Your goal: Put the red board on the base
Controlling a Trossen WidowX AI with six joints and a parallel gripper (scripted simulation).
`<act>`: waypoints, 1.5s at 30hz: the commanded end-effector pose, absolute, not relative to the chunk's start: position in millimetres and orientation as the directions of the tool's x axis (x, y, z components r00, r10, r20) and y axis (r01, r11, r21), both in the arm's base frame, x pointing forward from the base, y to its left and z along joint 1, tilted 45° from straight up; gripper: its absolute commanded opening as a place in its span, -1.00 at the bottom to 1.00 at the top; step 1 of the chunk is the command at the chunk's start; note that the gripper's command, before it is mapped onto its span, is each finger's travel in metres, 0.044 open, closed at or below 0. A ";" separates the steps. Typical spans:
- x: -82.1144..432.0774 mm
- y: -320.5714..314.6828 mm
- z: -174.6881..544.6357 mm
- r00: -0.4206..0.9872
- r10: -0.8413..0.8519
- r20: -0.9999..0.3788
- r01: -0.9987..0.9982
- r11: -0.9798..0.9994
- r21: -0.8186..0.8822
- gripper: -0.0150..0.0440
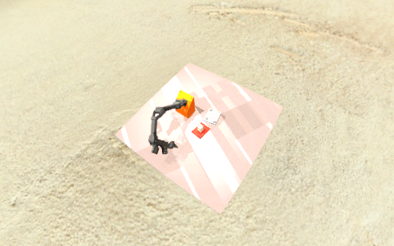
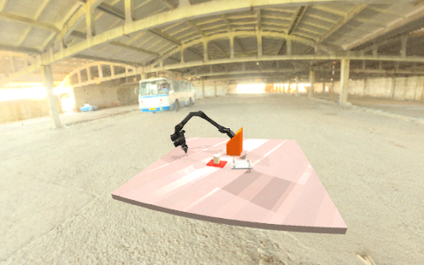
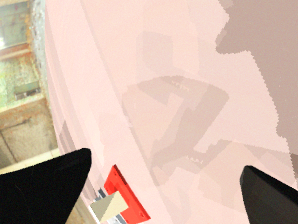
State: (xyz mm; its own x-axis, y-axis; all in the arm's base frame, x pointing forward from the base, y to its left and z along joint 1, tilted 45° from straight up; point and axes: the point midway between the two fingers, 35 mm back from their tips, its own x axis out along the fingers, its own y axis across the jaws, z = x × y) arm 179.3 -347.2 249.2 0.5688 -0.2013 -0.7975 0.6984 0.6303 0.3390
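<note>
Our red board (image 1: 200,135) (image 2: 210,164) (image 3: 136,212) lies on the worktop (image 1: 225,198) (image 2: 233,201) (image 3: 200,65), handle (image 1: 200,128) (image 2: 216,159) (image 3: 113,205) up, beside the base (image 1: 213,115) (image 2: 242,165). Our pincer (image 1: 175,146) (image 2: 185,150) (image 3: 169,168) hangs spread and well apart from it. We judge ourselves at the approach; next we should centre over the handle, line the fingers up with its sides, then descend.

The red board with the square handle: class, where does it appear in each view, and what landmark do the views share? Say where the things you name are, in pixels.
Top: the red board (image 1: 200,135) (image 2: 210,163) (image 3: 137,212), just below and right of centre.
Exterior: just below and right of centre.
Wrist: bottom edge, left of centre.
Shared landmark: its pale square handle (image 1: 200,128) (image 2: 216,159) (image 3: 116,204).
</note>
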 end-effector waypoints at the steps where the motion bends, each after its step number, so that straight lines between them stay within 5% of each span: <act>1: 181.1 -345.9 247.5 0.564 -0.197 -0.802 0.699 0.631 0.336 0.95; 11: 254.7 -252.3 161.4 0.222 -0.101 -0.970 0.681 0.727 0.080 1.00; 21: 273.5 -148.0 102.4 -0.085 -0.327 -0.941 0.457 0.827 -0.328 1.00; 31: 264.3 -69.1 78.1 -0.039 -0.680 -0.732 0.152 0.720 -0.677 1.00; 45: 263.6 -87.8 49.4 -0.022 -0.700 -0.714 0.136 0.705 -0.696 1.00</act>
State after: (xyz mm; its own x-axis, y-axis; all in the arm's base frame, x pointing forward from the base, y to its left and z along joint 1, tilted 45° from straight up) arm 262.7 -85.3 52.7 -0.0294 -0.6968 -0.7166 0.1417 0.7068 -0.6931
